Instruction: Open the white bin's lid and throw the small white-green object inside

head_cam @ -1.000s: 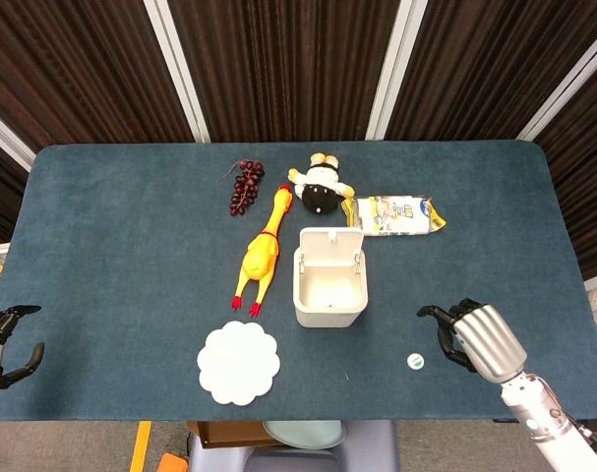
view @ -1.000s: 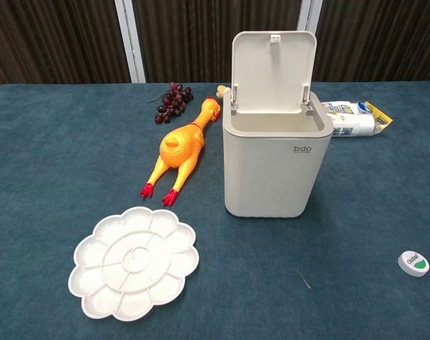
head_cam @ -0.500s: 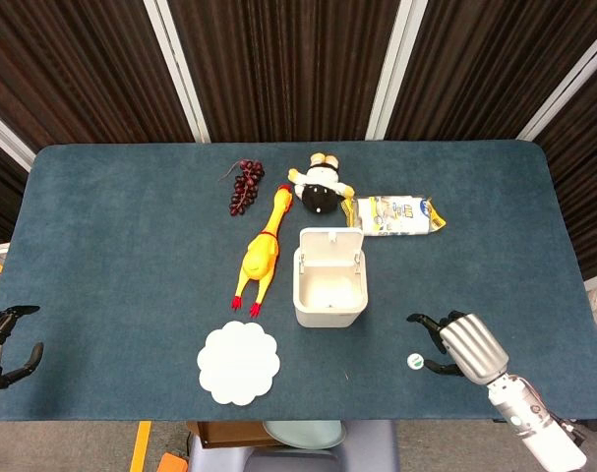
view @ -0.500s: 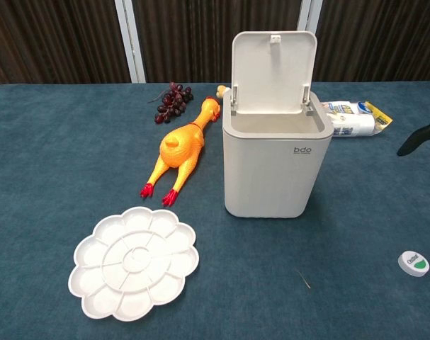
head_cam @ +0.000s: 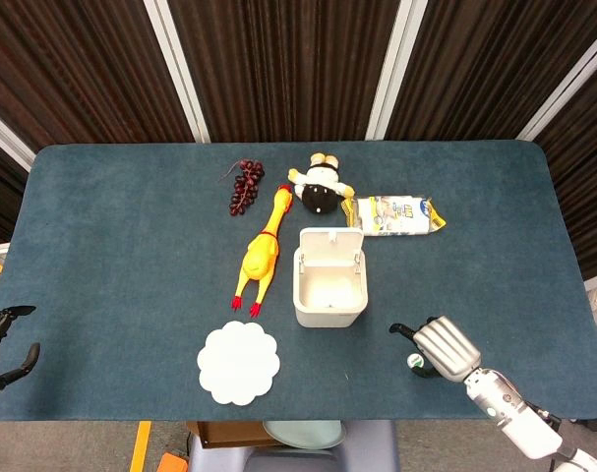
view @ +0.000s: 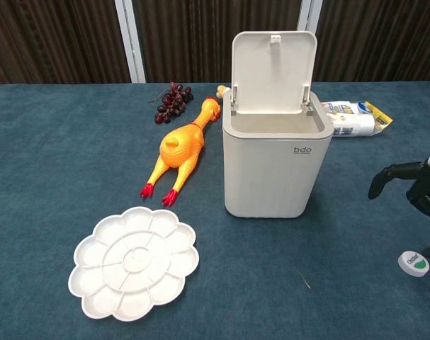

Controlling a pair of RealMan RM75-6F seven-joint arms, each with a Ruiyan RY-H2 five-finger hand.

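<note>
The white bin (head_cam: 328,291) (view: 276,163) stands mid-table with its lid (view: 273,62) swung up and open. A small round white-green object (view: 413,263) (head_cam: 413,362) lies on the blue cloth to the bin's right, near the front edge. My right hand (head_cam: 438,346) (view: 416,185) hovers just above and over that object, fingers spread and curved, holding nothing. My left hand (head_cam: 1,344) shows at the far left edge of the head view, off the table, fingers apart and empty.
A yellow rubber chicken (head_cam: 261,251) lies left of the bin, with dark grapes (head_cam: 246,187) and a plush toy (head_cam: 320,185) behind. A snack packet (head_cam: 398,215) sits at the back right. A white flower-shaped palette (head_cam: 239,362) lies at the front left.
My right hand has moved down, coming over the white-green object and entering the chest view. The left hand has hardly moved.
</note>
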